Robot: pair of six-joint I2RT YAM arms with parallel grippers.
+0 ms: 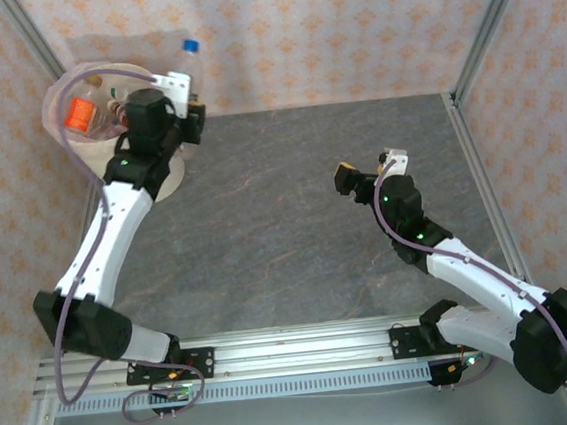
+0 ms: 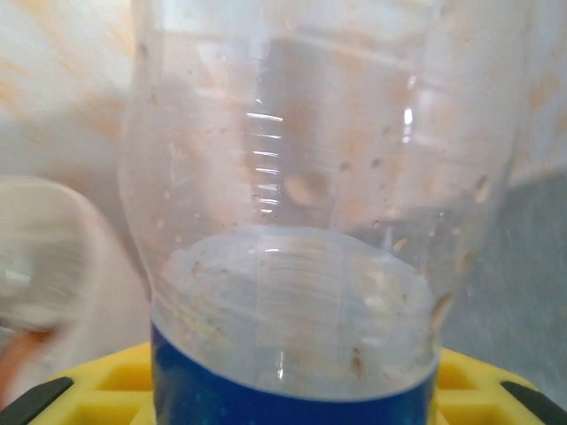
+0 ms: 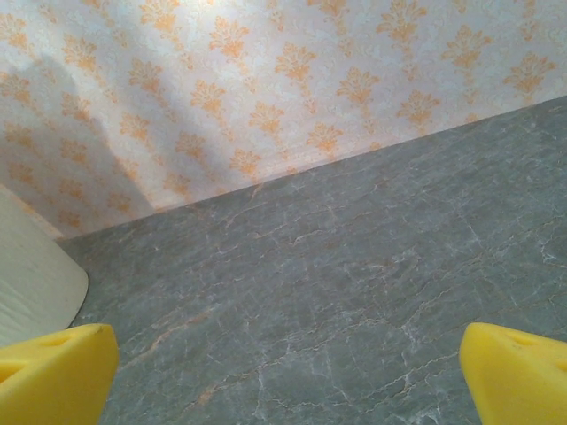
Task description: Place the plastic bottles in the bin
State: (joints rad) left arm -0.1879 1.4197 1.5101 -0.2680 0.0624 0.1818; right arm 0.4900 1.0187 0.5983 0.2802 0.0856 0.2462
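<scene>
1. Gripping a clear plastic bottle [image 2: 292,221] with a blue label, the left gripper [image 1: 188,99] is clenched on it.
2. Left wrist view: the bottle body sits between the yellow pads [image 2: 106,390], blue label band lowest in the frame, clear wall above it speckled with droplets.
3. The held bottle stands upright at the bin [image 1: 168,183], on the rim side facing the right arm. Its blue cap [image 1: 189,47] points up against the wallpapered wall [image 3: 266,88].
4. I cannot tell whether the bottle's base is over the bin's opening or just outside the rim.
5. The bin is round and pale cream, lined with a pinkish bag [image 1: 52,104], and stands in the table's far corner on the left arm's side.
6. Inside the bin lies an orange-labelled bottle [image 1: 78,114], with clear plastic of other bottles beside it. Their number is too cluttered to tell.
7. The right gripper [image 1: 346,178] hangs well apart from the bin, over the grey marbled table [image 1: 294,221].
8. Its jaws are spread wide and grasp nothing. In the right wrist view its two yellow fingertips [image 3: 53,367] sit at opposite lower corners, with bare table between them.
9. A cream curve of the bin's wall shows at the left edge of that view.
</scene>
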